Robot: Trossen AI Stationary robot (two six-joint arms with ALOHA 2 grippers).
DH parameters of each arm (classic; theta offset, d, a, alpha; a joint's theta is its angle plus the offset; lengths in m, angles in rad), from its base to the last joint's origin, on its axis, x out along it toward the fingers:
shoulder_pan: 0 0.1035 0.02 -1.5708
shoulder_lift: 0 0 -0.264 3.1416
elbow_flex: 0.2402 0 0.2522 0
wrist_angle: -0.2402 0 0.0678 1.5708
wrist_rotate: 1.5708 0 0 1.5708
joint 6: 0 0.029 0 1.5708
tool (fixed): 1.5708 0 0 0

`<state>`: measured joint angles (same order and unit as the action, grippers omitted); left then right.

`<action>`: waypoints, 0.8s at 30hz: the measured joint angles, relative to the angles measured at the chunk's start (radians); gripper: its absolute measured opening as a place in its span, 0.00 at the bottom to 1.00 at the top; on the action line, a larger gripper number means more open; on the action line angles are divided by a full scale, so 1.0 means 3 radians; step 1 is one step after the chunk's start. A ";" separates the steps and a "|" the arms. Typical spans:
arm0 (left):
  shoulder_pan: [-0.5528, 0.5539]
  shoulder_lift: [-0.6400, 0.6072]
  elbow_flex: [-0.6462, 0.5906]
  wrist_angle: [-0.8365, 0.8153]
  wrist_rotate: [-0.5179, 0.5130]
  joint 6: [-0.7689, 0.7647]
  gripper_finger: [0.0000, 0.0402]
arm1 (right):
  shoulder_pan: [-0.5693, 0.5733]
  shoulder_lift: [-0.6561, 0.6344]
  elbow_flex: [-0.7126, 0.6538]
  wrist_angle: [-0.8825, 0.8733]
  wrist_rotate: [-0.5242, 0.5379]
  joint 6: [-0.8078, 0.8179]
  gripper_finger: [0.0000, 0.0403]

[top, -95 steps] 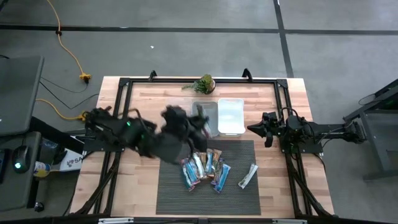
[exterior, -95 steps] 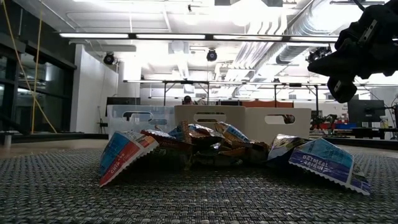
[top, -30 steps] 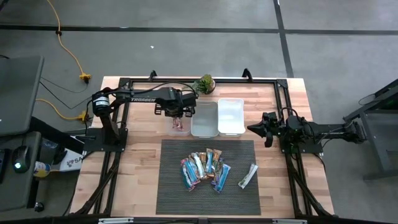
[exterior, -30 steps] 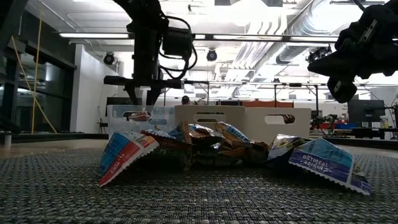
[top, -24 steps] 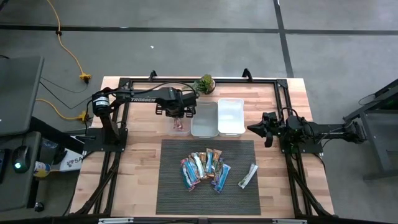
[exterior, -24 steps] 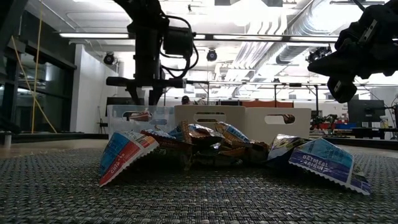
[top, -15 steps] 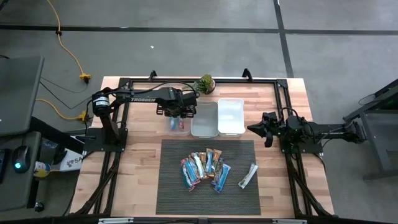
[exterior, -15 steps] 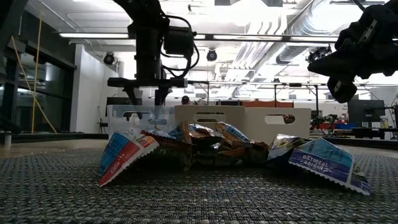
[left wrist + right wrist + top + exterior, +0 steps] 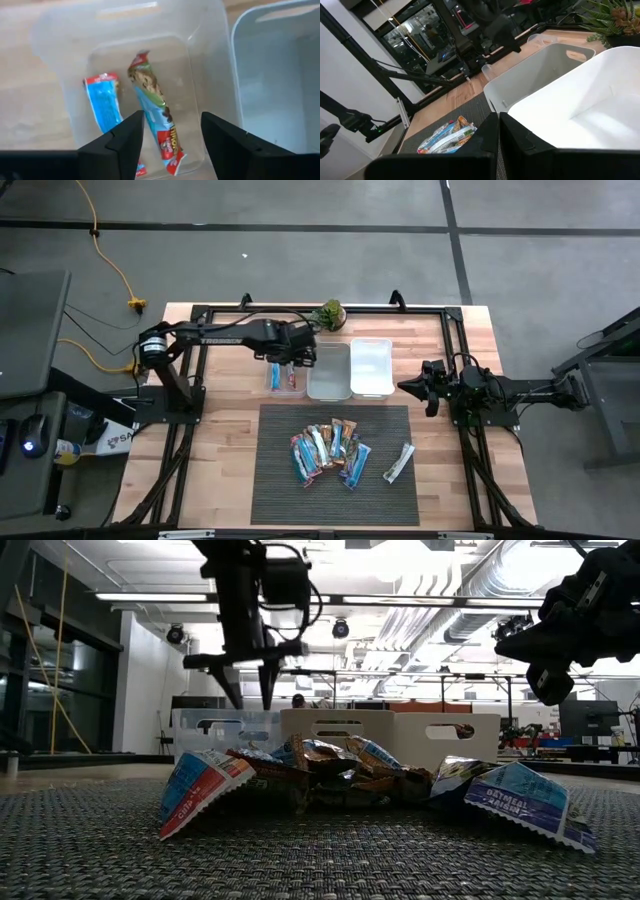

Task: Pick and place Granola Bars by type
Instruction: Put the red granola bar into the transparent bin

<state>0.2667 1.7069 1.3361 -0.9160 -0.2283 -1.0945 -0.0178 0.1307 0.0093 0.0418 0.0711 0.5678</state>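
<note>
Hovering over the clear bin (image 9: 210, 60), the left gripper (image 9: 172, 131) had jaws spread, two granola bars (image 9: 152, 107) lying below them; right gripper (image 9: 430, 390) was pressed together.

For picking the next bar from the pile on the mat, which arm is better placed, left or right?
Probably the left. Its end effector is open and empty above the clear bin; the right end effector is shut, parked beside the pile.

I count three bins in a row: a clear bin (image 9: 286, 376) on the left holding two bars (image 9: 155, 110), a grey bin (image 9: 329, 371), a white bin (image 9: 371, 367). One heap of bars (image 9: 331, 449) covers my mat (image 9: 270, 480), one pale bar (image 9: 398, 462) lies apart.
</note>
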 joint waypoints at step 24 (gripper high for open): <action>-0.1567 -0.1219 0.0001 -0.0261 -0.1082 -0.1747 0.46 | 0.0000 0.0000 0.0000 0.0004 0.0000 0.0000 0.00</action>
<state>-0.2034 1.3411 1.3365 -0.9942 -0.5530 -1.6185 -0.0178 0.1307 0.0093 0.0429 0.0713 0.5678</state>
